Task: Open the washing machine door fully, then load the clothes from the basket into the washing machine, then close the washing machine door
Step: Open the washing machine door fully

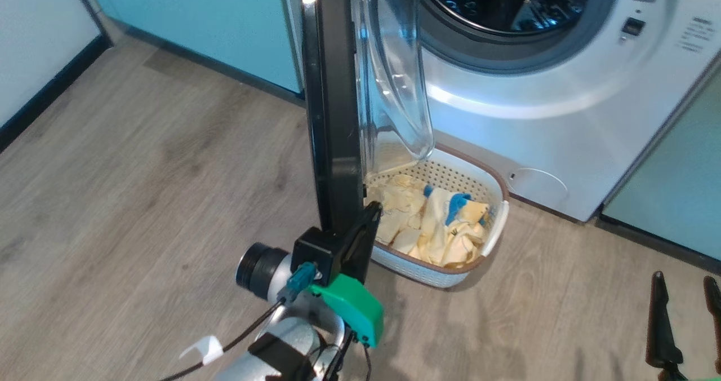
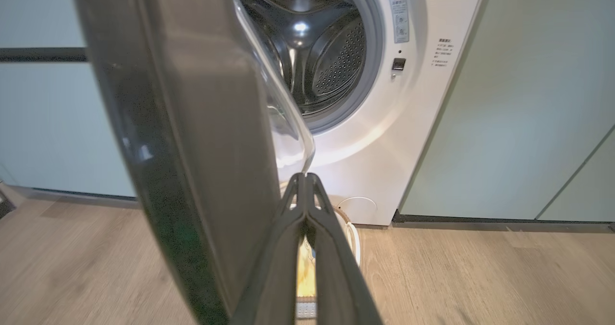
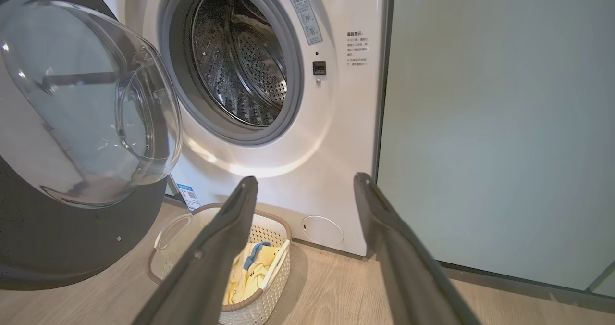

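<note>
The left gripper (image 1: 372, 211) is pinched shut with nothing in it. Its tips are right beside the bottom edge of the washing machine door (image 1: 332, 88), which stands open. Just past the tips, the basket (image 1: 498, 198) sits on the floor with the clothes (image 1: 445, 223) inside. The right gripper (image 1: 684, 282) is spread wide and empty, far from the basket.

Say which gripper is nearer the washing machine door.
Left. The left gripper, shut, sits at the rim of the washing machine door; the right gripper, open, hangs over the floor far to its right.
</note>
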{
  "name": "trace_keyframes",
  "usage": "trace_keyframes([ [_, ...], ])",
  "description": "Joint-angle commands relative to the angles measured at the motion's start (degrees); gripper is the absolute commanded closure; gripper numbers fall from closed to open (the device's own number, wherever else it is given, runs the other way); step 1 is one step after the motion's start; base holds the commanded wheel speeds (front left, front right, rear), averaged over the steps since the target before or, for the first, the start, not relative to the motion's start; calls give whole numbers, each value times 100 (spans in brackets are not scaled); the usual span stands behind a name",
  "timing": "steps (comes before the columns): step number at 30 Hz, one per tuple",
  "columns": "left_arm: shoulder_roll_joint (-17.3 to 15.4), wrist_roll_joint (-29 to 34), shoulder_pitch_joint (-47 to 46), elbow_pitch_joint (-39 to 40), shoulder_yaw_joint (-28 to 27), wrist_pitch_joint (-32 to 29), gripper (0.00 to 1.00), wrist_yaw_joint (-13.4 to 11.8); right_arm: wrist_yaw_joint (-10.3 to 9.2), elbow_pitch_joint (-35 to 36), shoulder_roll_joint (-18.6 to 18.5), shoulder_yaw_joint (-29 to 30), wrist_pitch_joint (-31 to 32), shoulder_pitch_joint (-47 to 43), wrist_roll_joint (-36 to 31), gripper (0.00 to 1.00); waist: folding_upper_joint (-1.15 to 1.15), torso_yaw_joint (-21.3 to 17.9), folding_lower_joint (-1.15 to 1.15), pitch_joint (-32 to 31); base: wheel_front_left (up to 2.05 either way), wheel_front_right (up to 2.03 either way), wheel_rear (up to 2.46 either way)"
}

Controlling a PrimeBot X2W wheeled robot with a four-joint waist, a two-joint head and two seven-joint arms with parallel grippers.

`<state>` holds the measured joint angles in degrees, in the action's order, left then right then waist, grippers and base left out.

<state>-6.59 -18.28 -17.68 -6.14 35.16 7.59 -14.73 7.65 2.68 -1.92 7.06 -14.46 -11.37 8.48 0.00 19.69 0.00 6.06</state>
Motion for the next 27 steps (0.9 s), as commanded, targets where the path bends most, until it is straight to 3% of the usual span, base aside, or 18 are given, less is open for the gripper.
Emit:
trace_keyframes([
  [1,-152,-66,-59,163,-297,29,100,-88,-16,169,-96,-109,-54,117,-42,0,0,131,0,-30,0,0,0],
  [10,-346,-164,110,112,-617,156,100,-319,-16,203,-96,-110,-54,83,-101,0,0,546,0,-25,0,0,0],
  [27,-780,-337,-70,-462,-1495,562,100,-636,-16,328,-108,-32,-54,117,-289,0,0,636,0,288,0,0,0],
])
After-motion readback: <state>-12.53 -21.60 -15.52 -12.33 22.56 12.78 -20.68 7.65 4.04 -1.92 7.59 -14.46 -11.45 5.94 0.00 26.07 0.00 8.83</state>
